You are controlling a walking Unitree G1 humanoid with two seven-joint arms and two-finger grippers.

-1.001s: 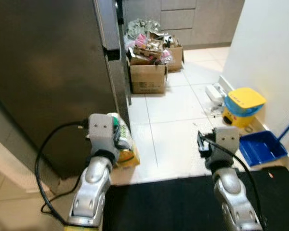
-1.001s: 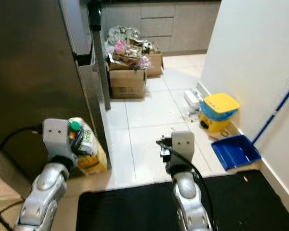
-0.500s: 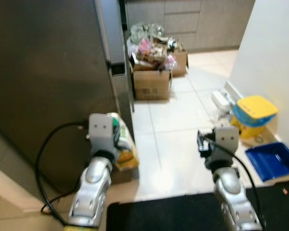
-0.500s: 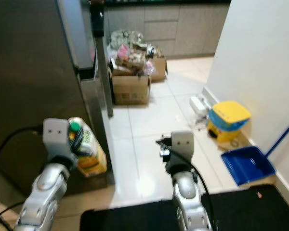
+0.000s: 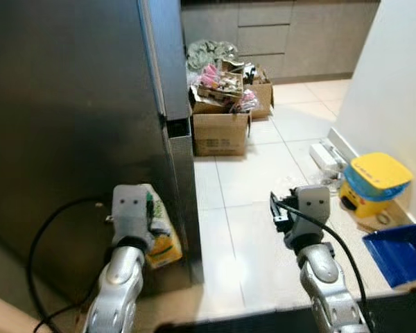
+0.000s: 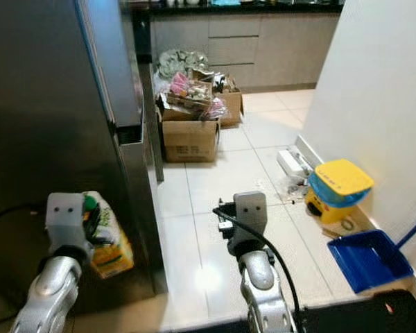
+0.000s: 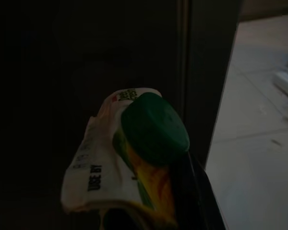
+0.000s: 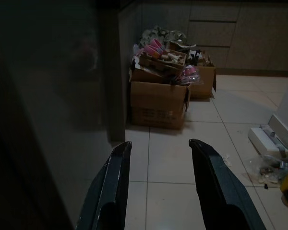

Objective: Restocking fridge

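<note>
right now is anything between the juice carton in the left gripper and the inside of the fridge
Yes. The fridge is shut: its dark steel door stands right in front of the juice carton held by the left gripper. The right gripper is open and empty, aimed past the door's edge.

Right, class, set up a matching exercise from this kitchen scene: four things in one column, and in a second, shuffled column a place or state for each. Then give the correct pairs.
Things:
1. juice carton
2. right gripper
3. cardboard box
4. blue dustpan

Places or states:
A. on the floor by the white wall, near the yellow-lidded bin
B. held in the left gripper, close to the dark fridge door
C. jaws open, holding nothing
D. on the tiles past the fridge, heaped with packets

Pairs: 1-B, 2-C, 3-D, 4-A
</note>
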